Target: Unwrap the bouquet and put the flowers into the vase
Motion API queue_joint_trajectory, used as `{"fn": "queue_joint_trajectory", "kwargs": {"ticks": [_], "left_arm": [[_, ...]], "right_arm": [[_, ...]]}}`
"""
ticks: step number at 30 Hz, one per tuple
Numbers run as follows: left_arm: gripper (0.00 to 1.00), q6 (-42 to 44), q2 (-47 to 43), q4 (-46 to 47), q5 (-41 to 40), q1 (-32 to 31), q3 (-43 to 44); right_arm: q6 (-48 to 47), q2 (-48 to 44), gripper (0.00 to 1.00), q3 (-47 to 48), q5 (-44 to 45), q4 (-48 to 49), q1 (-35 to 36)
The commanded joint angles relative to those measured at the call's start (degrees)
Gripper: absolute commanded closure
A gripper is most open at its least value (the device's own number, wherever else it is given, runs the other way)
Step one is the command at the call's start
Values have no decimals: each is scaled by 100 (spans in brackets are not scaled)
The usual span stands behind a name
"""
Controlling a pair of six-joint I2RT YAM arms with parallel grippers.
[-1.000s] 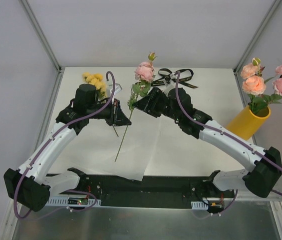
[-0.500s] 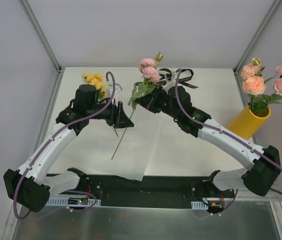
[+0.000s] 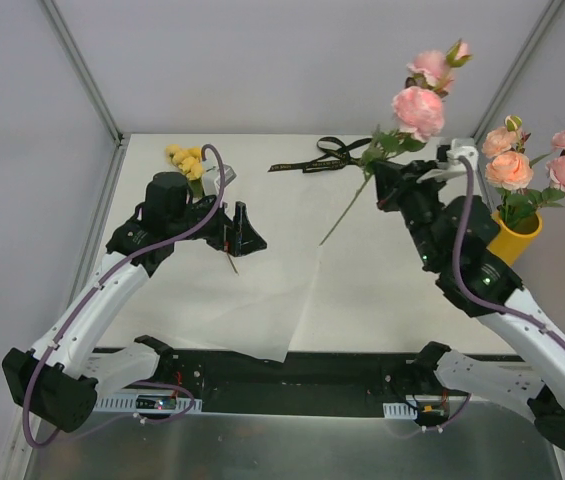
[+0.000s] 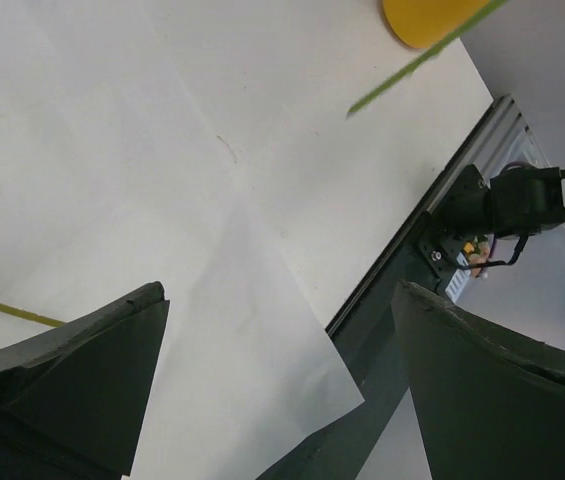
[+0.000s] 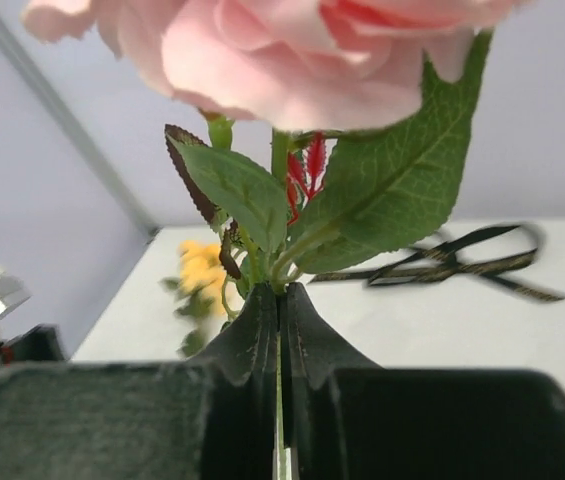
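**Top and wrist views of 2 arms at a white table (image 3: 412,290).** The right gripper (image 3: 390,180) is shown shut tight on the green stem of 1 pink flower (image 3: 418,108). Its 2 fingers (image 5: 258,340) are pressed together with only the thin stem between them, just below a cluster of green leaves (image 5: 382,190). The flower is held clear of the table and tilted, with its blooms and bud raised toward the back right and its bare stem end pointing down to the left. The vase (image 3: 510,245), a yellow-orange cylinder, is seen standing at the right edge of the table, and pink blooms (image 3: 510,170) on leafy stems are already carried in it. The left gripper (image 3: 239,232) is shown spread wide, its 2 fingers (image 4: 82,390) well apart with nothing between them. It is held well above the white wrapping paper (image 3: 262,300), which lies unfolded and flat on the table. The fingertips do not touch the paper. A bunch of yellow blooms (image 3: 186,158) is seen lying on the table behind the left gripper, and a thin stem (image 3: 230,263) shows on the paper near its fingers. The black ribbon (image 3: 334,152) lies loose at the back of the table, apart from both grippers.
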Motion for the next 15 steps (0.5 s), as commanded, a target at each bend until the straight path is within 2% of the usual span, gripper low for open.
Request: {"fn": "queue_joint_trajectory", "kwargs": {"ticks": [1, 6, 12, 15], "left_arm": [[1, 175, -178, -122, -464, -51, 35], [1, 184, -231, -131, -754, -51, 17], [1, 219, -248, -166, -895, -51, 26], [1, 246, -283, -192, -983, -51, 26]], "right_arm": [[-2574, -456, 100, 602, 1382, -145, 4], [-3858, -772, 100, 1016, 2218, -244, 4], [-6045, -993, 100, 998, 2746, 1003, -13], [-6724, -958, 100, 1270, 2703, 1215, -14]]}}
